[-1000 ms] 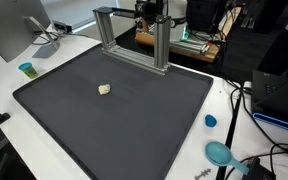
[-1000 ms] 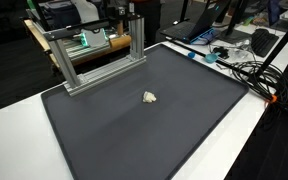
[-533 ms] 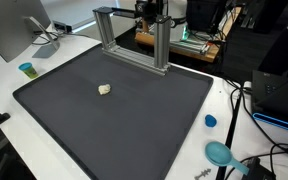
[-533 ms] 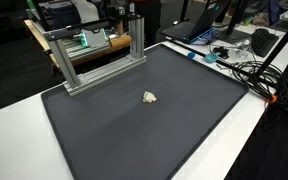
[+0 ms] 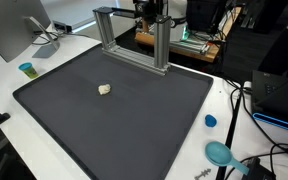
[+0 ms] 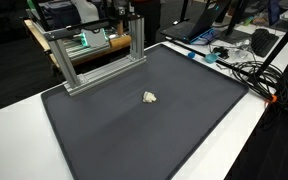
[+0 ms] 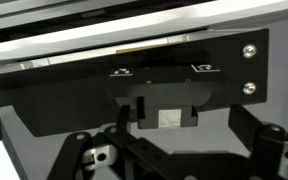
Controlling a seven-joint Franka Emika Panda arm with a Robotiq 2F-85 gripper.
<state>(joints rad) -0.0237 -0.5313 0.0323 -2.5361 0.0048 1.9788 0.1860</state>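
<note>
My gripper (image 5: pixel 150 9) is high at the back of the table, above the right post of an aluminium frame (image 5: pixel 130 37); it also shows in an exterior view (image 6: pixel 134 12), partly hidden in the clutter. In the wrist view the gripper (image 7: pixel 174 160) looks open and empty, with its finger linkages wide apart, close in front of a black bracket (image 7: pixel 159 75) with screws. A small cream crumpled object (image 5: pixel 105 89) lies alone on the black mat (image 5: pixel 124 125), well away from the gripper; it shows in both exterior views (image 6: pixel 150 97).
The frame (image 6: pixel 89 52) stands along the mat's back edge. A monitor (image 5: pixel 14 25) and a small blue cup (image 5: pixel 26 69) are at one side. A blue cap (image 5: pixel 210 121), a teal round object (image 5: pixel 219 153) and cables (image 6: pixel 246 66) lie on the white table beside the mat.
</note>
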